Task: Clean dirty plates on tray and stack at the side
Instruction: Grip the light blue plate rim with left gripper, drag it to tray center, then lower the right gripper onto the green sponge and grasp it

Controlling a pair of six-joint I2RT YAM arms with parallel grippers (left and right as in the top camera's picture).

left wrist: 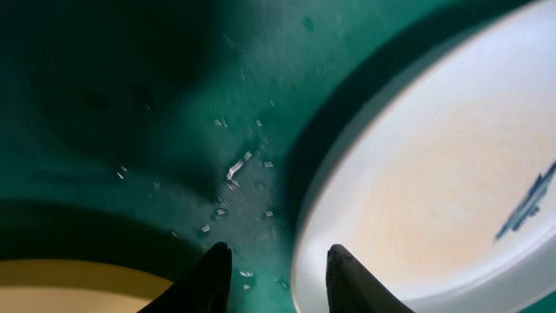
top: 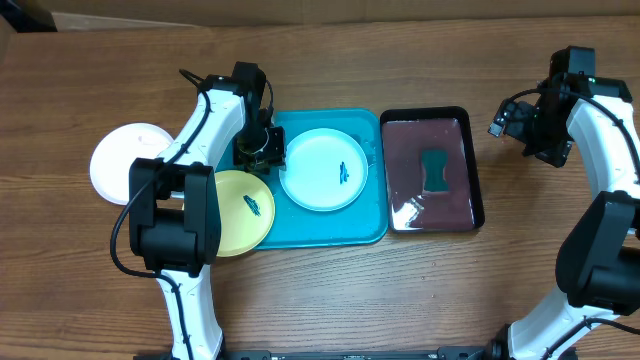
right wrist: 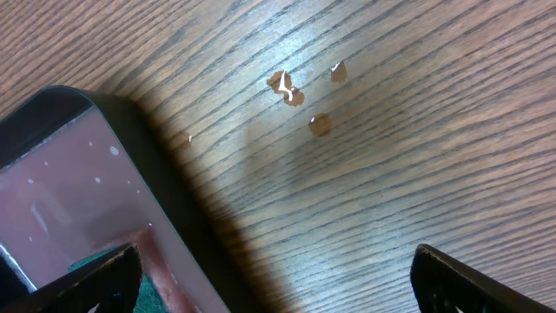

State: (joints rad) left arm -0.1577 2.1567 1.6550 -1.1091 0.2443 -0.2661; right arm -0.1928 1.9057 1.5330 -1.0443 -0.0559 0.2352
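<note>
White round plastic plate (top: 128,165) sits on the wood left of the large turquoise plastic tray (top: 350,226), likely the stack spot. Pale blue plate (top: 323,168) lies in the tray and the yellow-green plate (top: 243,212) straddles its left rim, both smeared. Left gripper (left wrist: 278,274) is low over the tray floor between them, jaws partly apart, holding nothing. Right gripper (right wrist: 278,278) is spread wide and empty beside the black tray (right wrist: 52,174) holding the green sponge (top: 435,170).
</note>
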